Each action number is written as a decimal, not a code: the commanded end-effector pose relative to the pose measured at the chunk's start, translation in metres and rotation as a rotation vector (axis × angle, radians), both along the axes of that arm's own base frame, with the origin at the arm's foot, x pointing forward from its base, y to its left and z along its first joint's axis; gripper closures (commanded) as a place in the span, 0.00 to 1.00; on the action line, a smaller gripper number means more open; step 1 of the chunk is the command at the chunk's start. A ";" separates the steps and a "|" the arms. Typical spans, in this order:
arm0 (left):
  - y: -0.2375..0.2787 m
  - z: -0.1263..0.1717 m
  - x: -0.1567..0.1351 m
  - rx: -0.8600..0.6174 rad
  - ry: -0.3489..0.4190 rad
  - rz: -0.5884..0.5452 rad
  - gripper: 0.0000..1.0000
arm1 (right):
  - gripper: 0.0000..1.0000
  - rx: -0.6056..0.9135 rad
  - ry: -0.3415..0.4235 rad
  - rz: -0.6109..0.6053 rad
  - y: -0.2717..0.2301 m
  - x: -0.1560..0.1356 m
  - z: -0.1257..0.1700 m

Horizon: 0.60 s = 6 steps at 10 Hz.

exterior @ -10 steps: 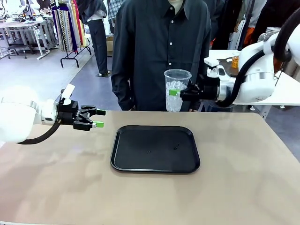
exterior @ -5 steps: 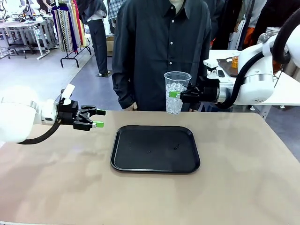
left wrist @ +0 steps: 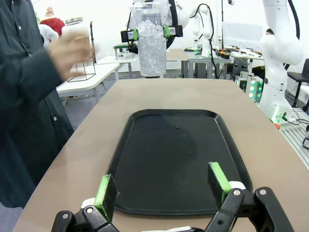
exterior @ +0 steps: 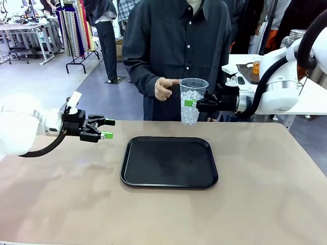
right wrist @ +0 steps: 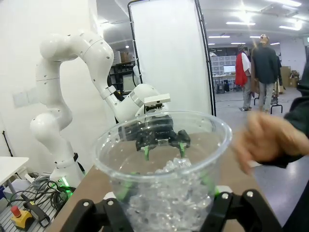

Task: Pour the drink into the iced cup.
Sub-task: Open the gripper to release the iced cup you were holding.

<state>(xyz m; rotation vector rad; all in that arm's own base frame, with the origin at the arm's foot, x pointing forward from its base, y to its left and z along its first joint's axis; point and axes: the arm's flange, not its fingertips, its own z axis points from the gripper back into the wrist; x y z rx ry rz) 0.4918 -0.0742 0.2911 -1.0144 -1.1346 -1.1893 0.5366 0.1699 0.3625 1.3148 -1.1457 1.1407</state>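
Firmly pinched between the pads of the right gripper [exterior: 196,102], the clear plastic iced cup [exterior: 193,102] is held upright above the far edge of the table [exterior: 265,199], at about one o'clock from the black tray [exterior: 153,166]. At ten o'clock of the cup, the person's hand [exterior: 163,88] is raised close to the rim; whether it touches cannot be told. At ten o'clock from the tray, the left gripper [exterior: 108,128] hovers over the table, fingers spread wide, holding nothing. A lidded glass jar [exterior: 298,35] stands behind the right arm at two o'clock, its contents unclear.
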 end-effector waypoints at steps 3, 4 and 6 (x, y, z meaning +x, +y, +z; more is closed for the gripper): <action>-0.001 0.002 0.001 0.004 0.009 0.004 0.00 | 0.39 0.003 -0.028 -0.002 0.001 0.000 0.005; -0.001 0.002 0.001 0.004 0.009 0.004 0.00 | 0.39 0.003 -0.028 -0.002 0.001 0.000 0.005; -0.001 0.002 0.001 0.004 0.009 0.004 0.00 | 0.39 0.003 -0.028 -0.002 0.001 0.000 0.005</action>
